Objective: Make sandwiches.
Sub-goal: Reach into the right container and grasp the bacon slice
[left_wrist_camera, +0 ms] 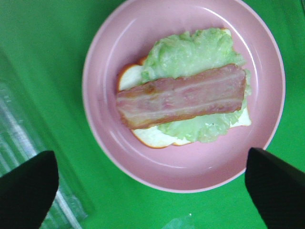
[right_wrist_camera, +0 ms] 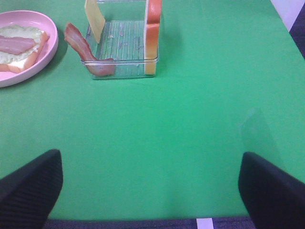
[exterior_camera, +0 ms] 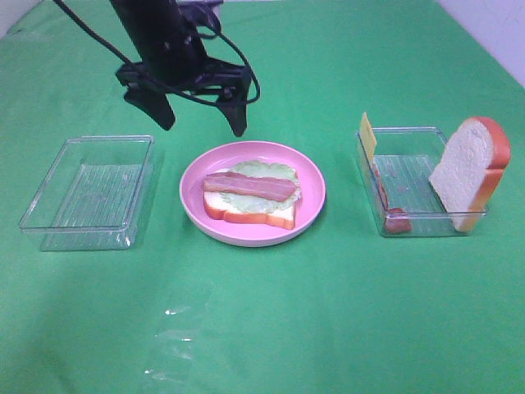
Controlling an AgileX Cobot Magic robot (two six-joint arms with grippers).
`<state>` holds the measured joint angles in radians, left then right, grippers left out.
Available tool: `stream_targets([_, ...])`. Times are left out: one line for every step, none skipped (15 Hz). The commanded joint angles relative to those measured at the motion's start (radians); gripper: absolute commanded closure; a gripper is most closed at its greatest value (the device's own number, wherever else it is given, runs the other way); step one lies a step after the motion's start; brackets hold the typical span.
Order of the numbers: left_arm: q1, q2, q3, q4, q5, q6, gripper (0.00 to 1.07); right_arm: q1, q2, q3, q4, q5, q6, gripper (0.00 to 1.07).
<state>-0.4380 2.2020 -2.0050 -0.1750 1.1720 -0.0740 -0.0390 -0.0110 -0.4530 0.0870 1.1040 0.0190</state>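
Observation:
On the pink plate (exterior_camera: 312, 177) lies the open sandwich: a white bread slice (exterior_camera: 246, 215), a lettuce leaf (exterior_camera: 264, 170) and one bacon strip (exterior_camera: 249, 186) on top. My left gripper (exterior_camera: 202, 125) hangs open just behind and above the plate, holding nothing. Its wrist view looks straight down on the bacon (left_wrist_camera: 183, 95), the lettuce (left_wrist_camera: 190, 52) and the plate (left_wrist_camera: 105, 71), with the open left gripper (left_wrist_camera: 152, 198) at the plate's rim. My right gripper (right_wrist_camera: 151, 191) is open over bare cloth, well away from the food, and is out of the exterior view.
A clear tray (exterior_camera: 406, 176) right of the plate holds a yellow cheese slice (exterior_camera: 367, 135), a bacon strip (exterior_camera: 385, 197) and an upright bread slice (exterior_camera: 469, 168). Another clear tray (exterior_camera: 90, 193) sits left of the plate. Green cloth covers the table.

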Motion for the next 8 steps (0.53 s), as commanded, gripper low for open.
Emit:
stream_targets([0.066, -0.067, -0.058, 0.076, 0.132, -0.014, 0.06, 0.001, -0.017, 0.003, 0.003, -0.005, -0.013, 0.12])
stream_targets([0.093, -0.083, -0.059, 0.090, 0.141, -0.006, 0.06, 0.001, -0.017, 0.003, 0.003, -0.005, -0.013, 0.12])
stream_targets([0.183, -0.116, -0.054, 0.122, 0.149, 0.015, 0.06, 0.001, -0.017, 0.003, 0.003, -0.005, -0.013, 0.12])
stream_targets([0.218, -0.122, -0.054, 0.120, 0.149, 0.028, 0.06, 0.001, -0.017, 0.003, 0.003, -0.005, -0.013, 0.12])
stream_targets([0.280, -0.131, -0.054, 0.112, 0.148, 0.059, 0.06, 0.001, -0.017, 0.003, 0.003, -0.005, -0.013, 0.12])
stream_targets([0.334, -0.133, -0.054, 0.098, 0.148, 0.097, 0.06, 0.001, -0.017, 0.003, 0.003, -0.005, -0.013, 0.12])
stream_targets([0.413, -0.133, -0.054, 0.090, 0.148, 0.124, 0.06, 0.001, -0.017, 0.003, 0.003, -0.005, -0.013, 0.12])
stream_targets([0.429, -0.134, -0.053, 0.087, 0.148, 0.124, 0.06, 0.001, -0.017, 0.003, 0.003, -0.005, -0.013, 0.12])
